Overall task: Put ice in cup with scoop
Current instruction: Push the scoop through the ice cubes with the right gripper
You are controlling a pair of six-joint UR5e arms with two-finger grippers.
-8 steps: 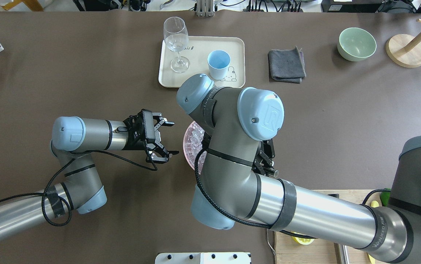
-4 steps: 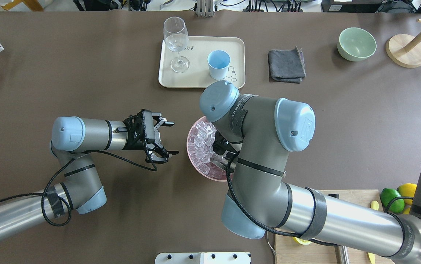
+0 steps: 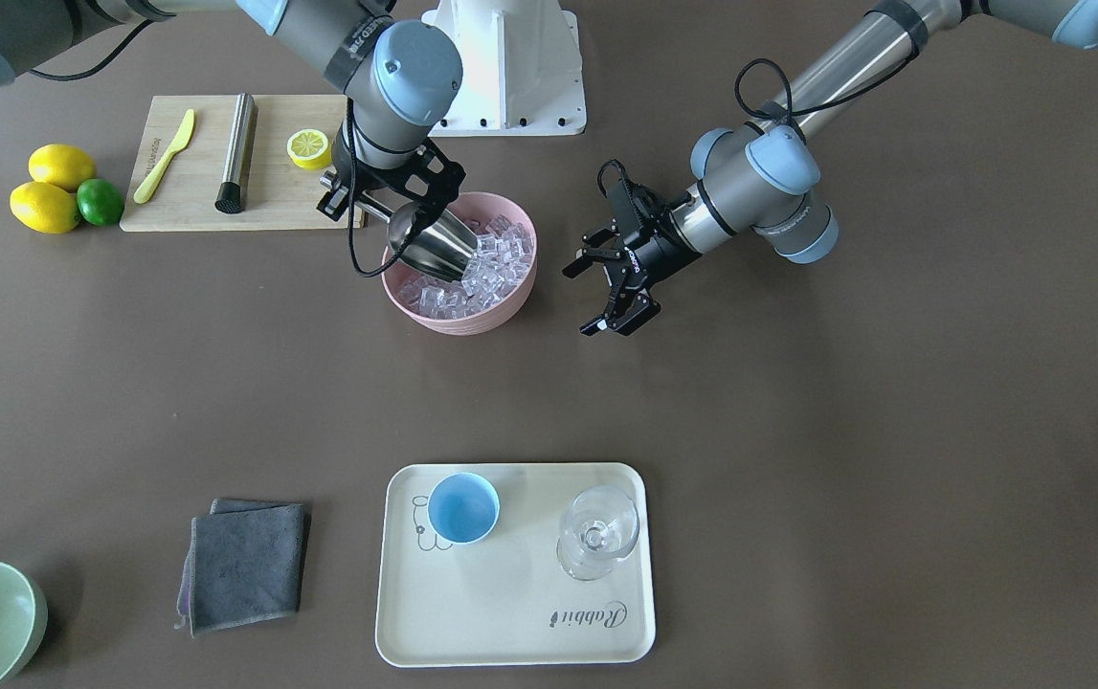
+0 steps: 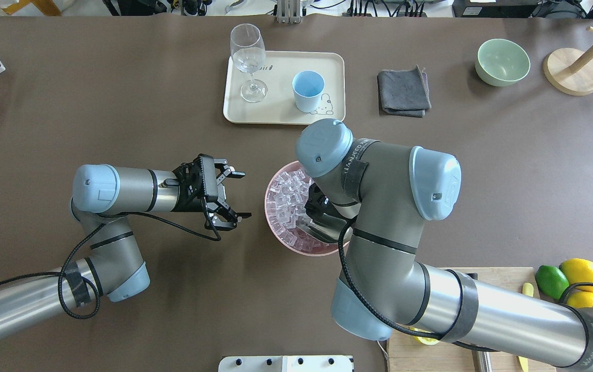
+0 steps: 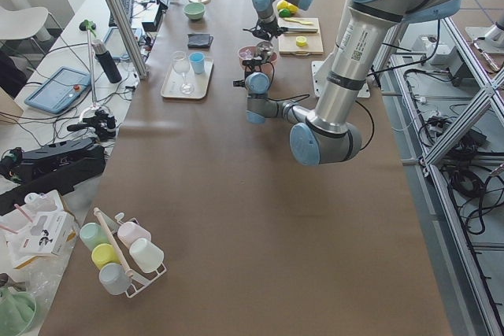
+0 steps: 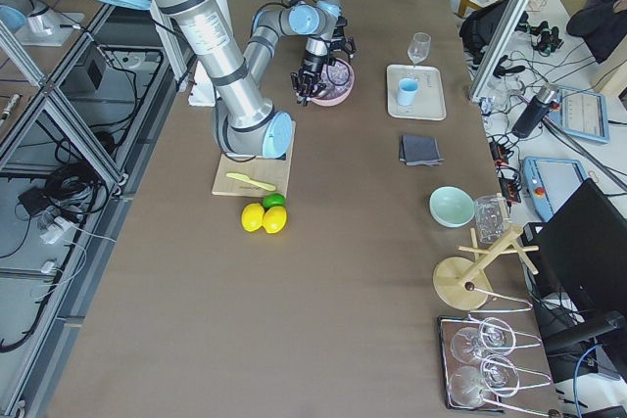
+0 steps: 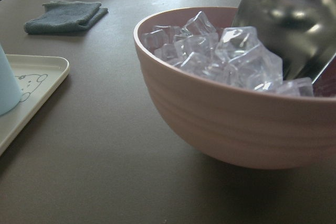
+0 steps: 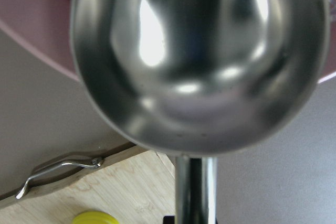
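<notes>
The ice (image 4: 286, 199) fills a pink bowl (image 4: 267, 205) at the table's middle. It also shows in the front view (image 3: 496, 263) and the left wrist view (image 7: 220, 56). My right gripper (image 3: 357, 199) is shut on the rod handle of the steel scoop (image 3: 434, 246). The scoop's bowl (image 8: 194, 61) tilts down into the ice on the bowl's right side (image 7: 289, 24). My left gripper (image 4: 244, 195) is open and empty, just left of the pink bowl. The light-blue cup (image 4: 307, 89) stands upright on a cream tray (image 4: 280, 111) beyond the bowl.
A stemmed glass (image 4: 247, 57) stands on the tray beside the cup. A grey cloth (image 4: 404, 93) and a pale green bowl (image 4: 502, 62) lie to the far right. A cutting board (image 3: 271, 191) with a steel cylinder (image 3: 235, 151) lies near the robot's base, with lemons and a lime (image 3: 60, 196) beside it.
My right arm has swung to the right in the overhead view and uncovered the pink bowl; the scoop now shows in the ice. The left arm has not moved.
</notes>
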